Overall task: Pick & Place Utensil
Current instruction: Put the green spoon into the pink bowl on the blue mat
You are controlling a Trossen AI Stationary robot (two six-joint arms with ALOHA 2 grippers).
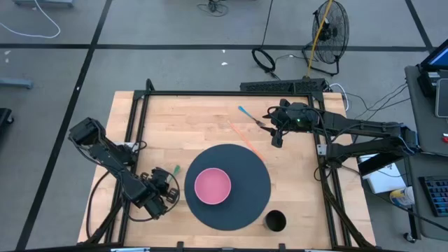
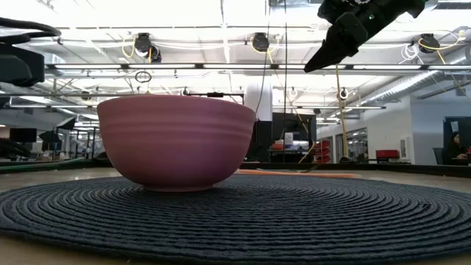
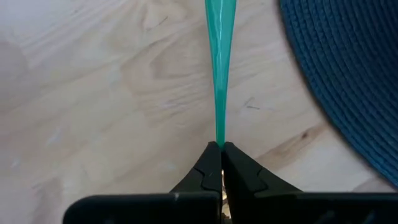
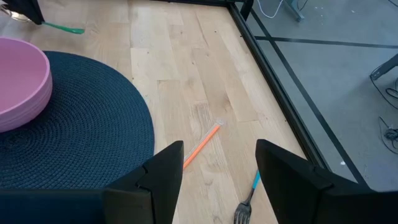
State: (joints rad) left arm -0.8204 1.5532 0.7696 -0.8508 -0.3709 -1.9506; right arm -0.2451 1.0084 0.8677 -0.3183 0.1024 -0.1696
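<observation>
The left gripper (image 3: 221,148) sits low at the near left of the table (image 1: 189,119), just left of the dark round mat (image 1: 241,210), its fingers (image 3: 202,174) clenched on the end of a green utensil (image 3: 219,68) whose handle lies along the wood. A pink bowl (image 1: 212,185) stands on the mat (left of its middle). The right gripper (image 4: 219,163) hovers over the far right of the table, fingers (image 4: 163,171) half open and holding nothing. Below it lie an orange straw (image 4: 202,145) and a blue-handled fork (image 4: 247,200), close together. A black cup (image 1: 275,222) stands at the mat's near right edge.
</observation>
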